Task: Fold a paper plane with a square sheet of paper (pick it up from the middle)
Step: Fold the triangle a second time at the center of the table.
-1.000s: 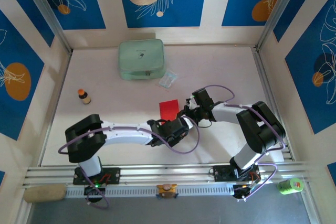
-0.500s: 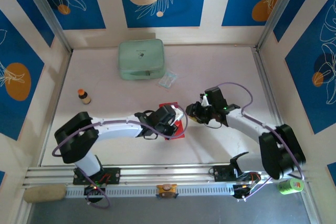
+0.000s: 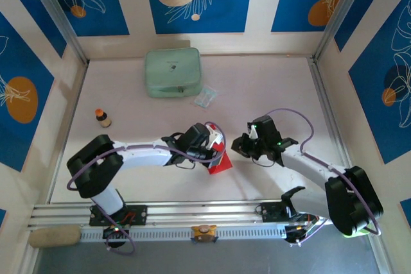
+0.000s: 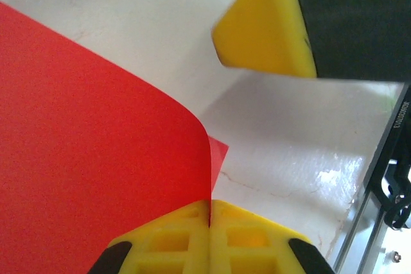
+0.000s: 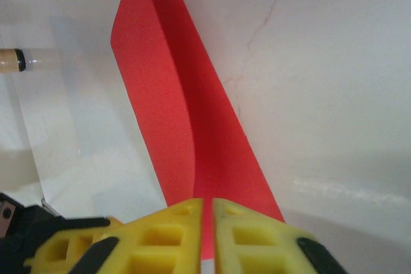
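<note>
The square sheet of paper is bright red and bent into two upright flaps. My left gripper is shut on it. In the left wrist view the sheet curves up out of the closed left gripper. My right gripper is just right of the sheet, and one of its yellow fingers stands apart from the paper's edge. In the right wrist view the right gripper is shut, and the red flaps stretch away past its tips. I cannot tell whether those tips touch the paper.
A pale green pouch lies at the back, with a small clear plastic packet beside it. A small bottle stands at the left. An aluminium rail runs along the near edge.
The sheet lay flat a second ago; my left gripper now holds it bent upward and nearer the front. My right gripper opened, drew back to the right, then shut.
</note>
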Robot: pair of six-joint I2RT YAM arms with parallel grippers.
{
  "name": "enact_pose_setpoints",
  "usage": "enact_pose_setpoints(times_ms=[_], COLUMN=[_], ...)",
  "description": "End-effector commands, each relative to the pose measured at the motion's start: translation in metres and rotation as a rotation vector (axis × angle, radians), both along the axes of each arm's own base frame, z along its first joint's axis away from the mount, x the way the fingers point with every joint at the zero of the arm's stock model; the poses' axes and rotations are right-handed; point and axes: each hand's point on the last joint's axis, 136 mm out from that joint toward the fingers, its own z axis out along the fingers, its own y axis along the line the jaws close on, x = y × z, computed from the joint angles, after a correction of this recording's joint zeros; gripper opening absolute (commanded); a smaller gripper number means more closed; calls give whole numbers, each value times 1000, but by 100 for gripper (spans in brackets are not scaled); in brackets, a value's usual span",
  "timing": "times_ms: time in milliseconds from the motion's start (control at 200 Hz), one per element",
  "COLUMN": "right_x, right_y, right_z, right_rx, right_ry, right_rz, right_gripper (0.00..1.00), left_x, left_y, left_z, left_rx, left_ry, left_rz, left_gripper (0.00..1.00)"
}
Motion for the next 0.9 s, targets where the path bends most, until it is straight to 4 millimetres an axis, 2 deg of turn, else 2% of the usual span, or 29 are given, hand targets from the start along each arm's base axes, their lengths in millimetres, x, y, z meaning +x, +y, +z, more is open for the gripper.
enact_pose_setpoints(times_ms=[0, 260, 500, 630, 895], right_x=[-11, -20, -21, -20, -30], right_y=[11, 18, 38, 36, 24], right_z=[-5, -20, -29, -36, -60], right_rx=[48, 58, 75, 48, -36], right_ry=[34, 98, 130, 141, 212], right_rz=[36, 57, 113, 109, 97], right_gripper=[8, 1, 0, 0, 0], left_x=[0, 0, 0, 0, 4], left_y=[4, 12, 15, 17, 24], left_z=[-3, -9, -12, -12, -17], left_rx=[-5, 17, 28, 30, 41], left_ry=[26, 34, 43, 48, 66], left_rz=[6, 20, 25, 25, 35], left_gripper=[0, 0, 0, 0, 0])
